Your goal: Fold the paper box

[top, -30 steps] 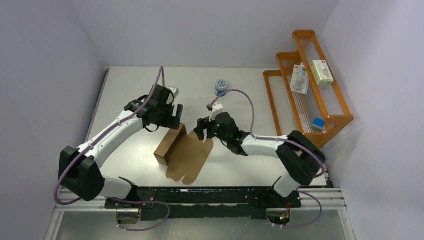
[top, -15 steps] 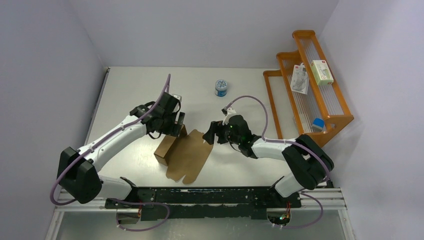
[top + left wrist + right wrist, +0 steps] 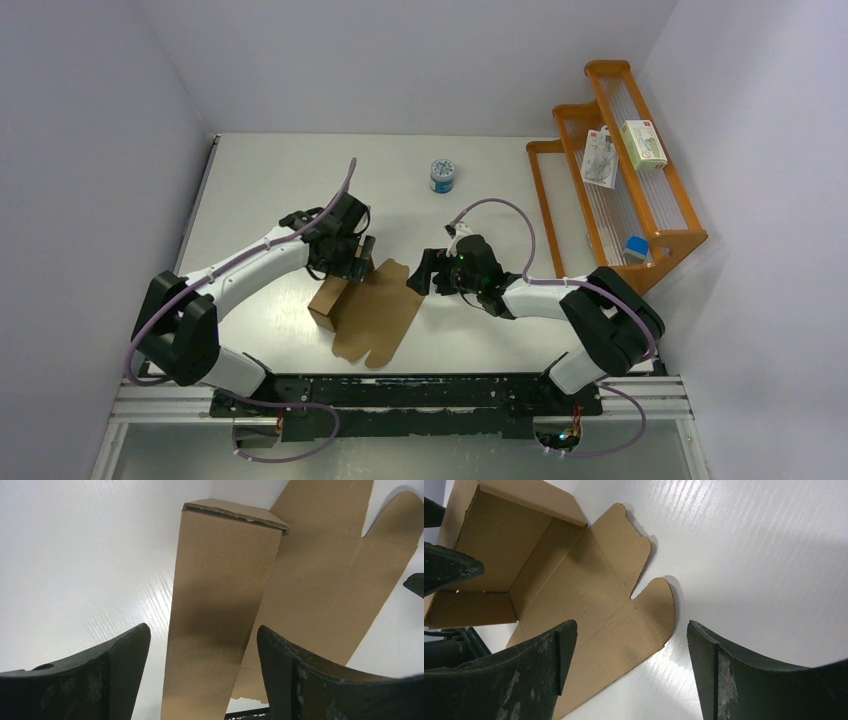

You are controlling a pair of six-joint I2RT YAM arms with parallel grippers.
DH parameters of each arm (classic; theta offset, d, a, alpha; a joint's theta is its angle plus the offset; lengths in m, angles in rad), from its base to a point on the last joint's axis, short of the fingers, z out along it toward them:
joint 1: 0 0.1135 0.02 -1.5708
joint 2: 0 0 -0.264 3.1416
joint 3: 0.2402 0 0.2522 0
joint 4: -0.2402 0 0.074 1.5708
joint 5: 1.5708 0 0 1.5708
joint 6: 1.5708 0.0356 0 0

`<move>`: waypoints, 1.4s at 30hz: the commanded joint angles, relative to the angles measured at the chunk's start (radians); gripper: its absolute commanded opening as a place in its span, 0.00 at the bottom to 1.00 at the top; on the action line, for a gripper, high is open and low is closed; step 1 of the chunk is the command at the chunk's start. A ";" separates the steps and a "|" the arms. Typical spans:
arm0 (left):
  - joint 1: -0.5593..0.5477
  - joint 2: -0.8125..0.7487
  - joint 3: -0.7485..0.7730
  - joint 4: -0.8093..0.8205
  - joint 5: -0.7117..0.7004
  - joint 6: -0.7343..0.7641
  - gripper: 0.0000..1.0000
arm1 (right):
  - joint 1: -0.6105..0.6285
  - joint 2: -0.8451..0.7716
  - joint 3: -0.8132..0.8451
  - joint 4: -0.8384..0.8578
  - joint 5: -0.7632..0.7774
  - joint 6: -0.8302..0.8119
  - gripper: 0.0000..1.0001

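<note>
The paper box (image 3: 372,312) is brown cardboard lying mid-table, partly folded: one narrow side wall (image 3: 220,590) stands up on the left, and the wide panel with rounded tabs (image 3: 589,585) lies flat. My left gripper (image 3: 358,262) is open at the far end of that wall, with a finger on each side of it and a gap to each finger. My right gripper (image 3: 425,276) is open and low over the table at the panel's far right tab. One finger (image 3: 549,655) hangs over the cardboard, the other over bare table. Nothing is held.
A blue-and-white round tin (image 3: 443,175) stands on the white table (image 3: 260,180) behind the grippers. At the right stands an orange tiered rack (image 3: 672,235) holding small white packages (image 3: 643,143). A black rail (image 3: 420,390) runs along the near edge.
My left gripper has come nearer and lower, down over the box's raised wall. My right gripper has shifted a little right, to the edge of the tab. Both have stayed open.
</note>
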 commanded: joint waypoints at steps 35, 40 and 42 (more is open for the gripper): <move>0.335 -0.113 -0.255 0.355 0.540 -0.086 0.56 | -0.052 0.043 0.112 -0.017 -0.220 0.073 0.66; 0.334 -0.111 -0.303 0.432 0.562 -0.138 0.58 | -0.047 0.022 0.209 -0.178 -0.180 -0.019 0.37; 0.334 -0.113 -0.317 0.456 0.552 -0.159 0.61 | -0.039 0.013 0.268 -0.301 -0.130 -0.074 0.21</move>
